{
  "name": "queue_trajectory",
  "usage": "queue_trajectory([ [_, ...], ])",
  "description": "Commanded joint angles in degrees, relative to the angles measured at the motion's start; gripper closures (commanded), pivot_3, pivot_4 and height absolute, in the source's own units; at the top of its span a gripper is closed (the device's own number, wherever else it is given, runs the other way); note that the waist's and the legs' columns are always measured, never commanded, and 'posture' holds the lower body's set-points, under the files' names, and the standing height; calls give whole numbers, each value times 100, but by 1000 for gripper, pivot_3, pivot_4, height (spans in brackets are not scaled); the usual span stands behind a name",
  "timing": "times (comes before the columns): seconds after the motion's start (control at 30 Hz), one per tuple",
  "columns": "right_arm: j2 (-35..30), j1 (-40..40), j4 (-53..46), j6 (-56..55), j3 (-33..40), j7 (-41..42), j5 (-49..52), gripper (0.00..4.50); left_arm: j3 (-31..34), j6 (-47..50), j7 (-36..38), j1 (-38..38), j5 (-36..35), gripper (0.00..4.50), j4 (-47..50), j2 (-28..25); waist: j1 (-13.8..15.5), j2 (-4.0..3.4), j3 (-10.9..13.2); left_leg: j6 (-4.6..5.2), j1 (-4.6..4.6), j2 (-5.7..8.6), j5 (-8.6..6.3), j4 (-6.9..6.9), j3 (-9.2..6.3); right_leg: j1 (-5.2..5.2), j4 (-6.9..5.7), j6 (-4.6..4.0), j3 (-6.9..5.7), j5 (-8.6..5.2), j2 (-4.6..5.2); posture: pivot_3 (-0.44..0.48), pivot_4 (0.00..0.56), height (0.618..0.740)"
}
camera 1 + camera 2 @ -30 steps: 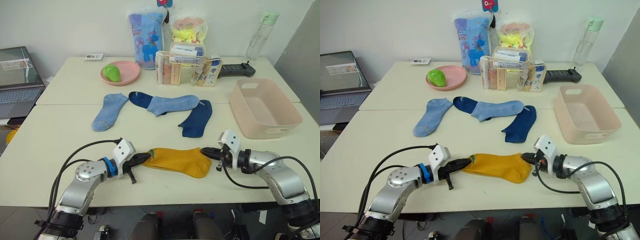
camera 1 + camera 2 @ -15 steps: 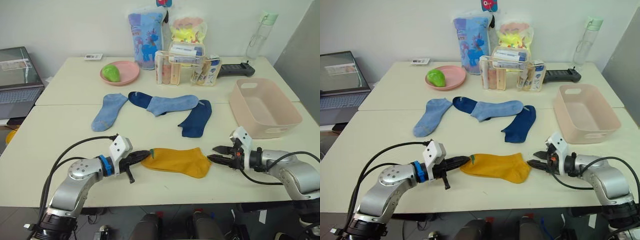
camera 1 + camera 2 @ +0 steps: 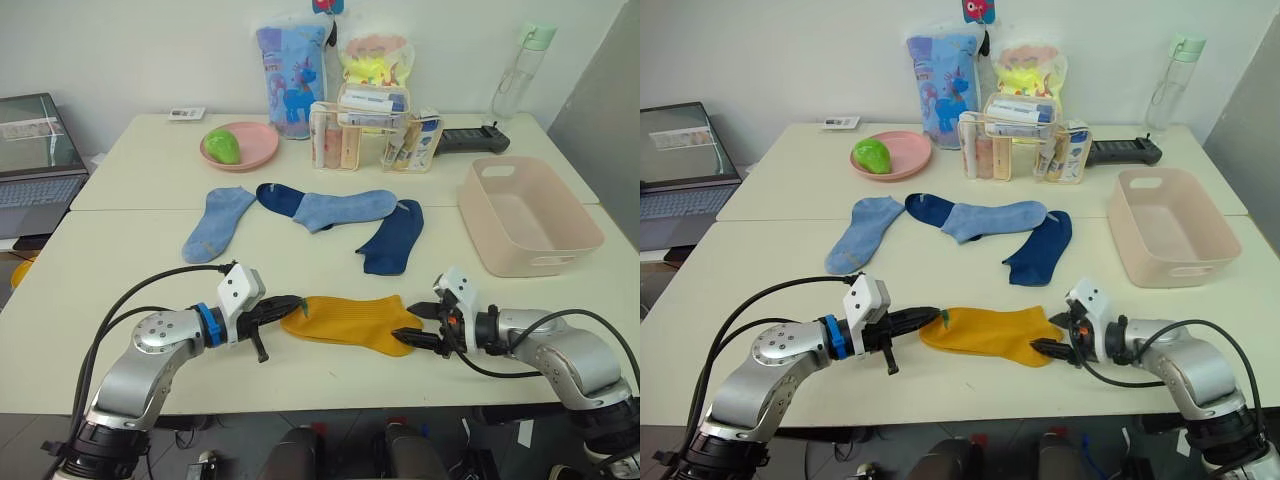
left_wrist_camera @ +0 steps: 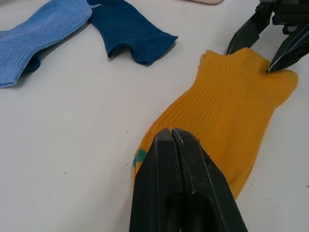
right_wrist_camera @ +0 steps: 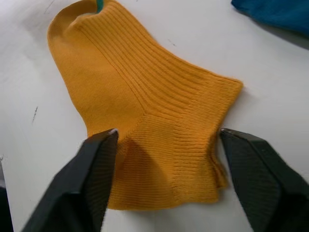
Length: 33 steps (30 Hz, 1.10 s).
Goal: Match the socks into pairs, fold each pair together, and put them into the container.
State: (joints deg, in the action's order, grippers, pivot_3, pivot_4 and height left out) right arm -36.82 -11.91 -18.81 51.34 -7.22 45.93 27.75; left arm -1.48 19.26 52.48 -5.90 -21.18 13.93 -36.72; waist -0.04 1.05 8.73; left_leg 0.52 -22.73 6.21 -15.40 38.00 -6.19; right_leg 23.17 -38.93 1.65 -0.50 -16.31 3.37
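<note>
Ribbed matt knit mustard sock (image 5: 149, 116) lies on a smooth table (image 3: 120, 260).

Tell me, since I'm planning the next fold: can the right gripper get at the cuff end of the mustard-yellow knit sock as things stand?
Probably yes. The right gripper is open, its fingers on either side of the mustard-yellow knit sock at that end, not yet gripping it. The left gripper is shut above the other end.

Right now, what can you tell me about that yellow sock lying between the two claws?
The yellow sock is a short, ribbed, mustard knit lying flat near the table's front edge, a bit of green at one end. The left claw is shut above that end. The right claw is open, its fingers straddling the other end. It looks like two socks stacked.
</note>
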Motion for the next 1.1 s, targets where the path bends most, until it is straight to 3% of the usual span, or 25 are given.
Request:
queue_trajectory([
  [0.03,-78,-1,-111,-181,-203,207,-25,2476,108,-108,66,-84,-7,4500,70,-82,-1,0,0,0,0,0,0,0,1,0,0,0,0,0,0,0,150,740],
  [0.2,-58,-89,210,-237,-22,111,-35,4284,33,-60,132,-188,-11,4500,107,-77,2,0,0,0,0,0,0,0,0,0,0,0,0,0,0,0,150,740],
  [0.23,-53,-104,241,-240,15,95,-24,4449,5,-37,147,-214,-21,4500,139,-71,2,0,0,0,0,0,0,0,0,0,0,0,0,0,0,0,150,740],
  [0.43,-289,-470,519,-96,231,298,116,4449,-591,-38,442,-605,68,4500,76,107,1,0,0,0,-1,2,0,3,2,0,0,0,2,0,1,0,150,740],
  [0.77,-683,-918,980,-130,-16,895,28,4449,-1751,-421,307,-1555,1162,4500,-1411,951,7,1,1,0,-6,3,0,7,3,0,0,1,-1,1,1,0,150,740],
  [1.0,-663,-939,927,-38,64,1033,184,4449,-1928,-443,226,-1647,1507,4500,-1823,1161,2,1,1,-1,-7,2,1,8,2,2,-1,1,-1,1,1,0,150,740],
  [1.1,-556,-969,776,380,411,1197,793,4449,-1970,-413,240,-1522,1605,4500,-1823,1071,1,1,1,-1,-6,2,1,8,1,2,-2,1,-1,1,1,0,150,740],
])
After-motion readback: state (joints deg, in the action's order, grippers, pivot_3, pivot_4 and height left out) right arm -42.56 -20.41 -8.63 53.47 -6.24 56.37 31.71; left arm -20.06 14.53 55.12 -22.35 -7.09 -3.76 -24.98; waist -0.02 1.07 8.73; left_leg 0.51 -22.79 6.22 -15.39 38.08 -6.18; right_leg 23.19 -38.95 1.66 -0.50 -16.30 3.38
